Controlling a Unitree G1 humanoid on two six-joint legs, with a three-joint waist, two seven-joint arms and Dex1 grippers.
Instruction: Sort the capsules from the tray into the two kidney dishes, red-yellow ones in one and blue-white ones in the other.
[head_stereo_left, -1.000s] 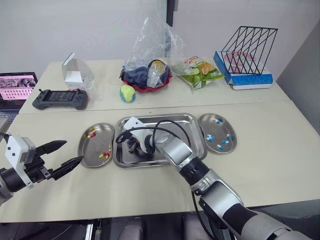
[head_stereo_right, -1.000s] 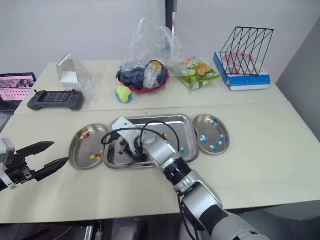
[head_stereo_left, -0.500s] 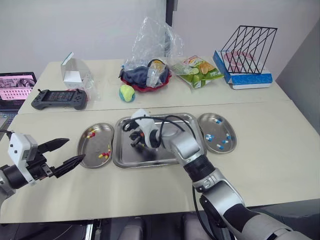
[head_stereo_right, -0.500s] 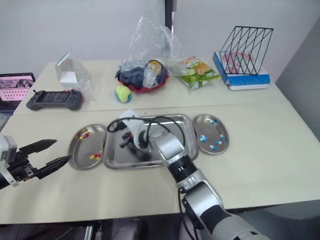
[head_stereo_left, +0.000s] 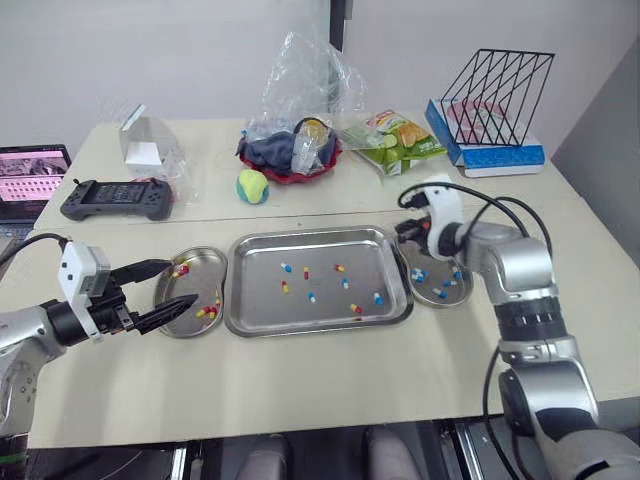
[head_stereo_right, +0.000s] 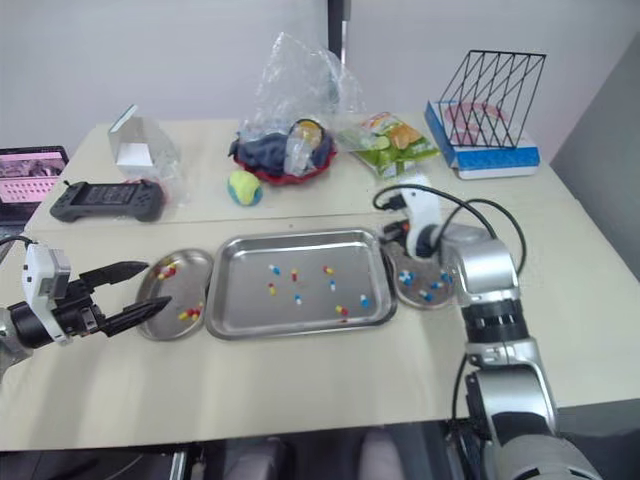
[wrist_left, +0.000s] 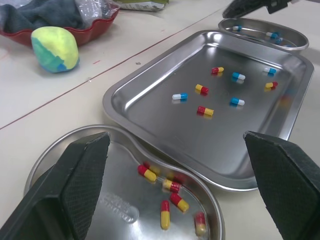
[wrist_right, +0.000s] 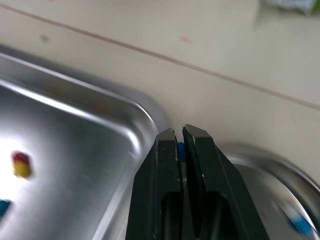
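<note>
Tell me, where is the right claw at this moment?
In the left eye view, the right claw is on the robot's right, above the gap between the tray and the right kidney dish, shut on a capsule showing blue.

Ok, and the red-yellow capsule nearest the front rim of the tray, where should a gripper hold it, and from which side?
Hold the red-yellow capsule across its narrow middle, one finger on each long side, coming straight down from above. It lies flat on the tray floor, so its ends offer little hold, and the low front wall close by would likely block a slanted approach.
</note>
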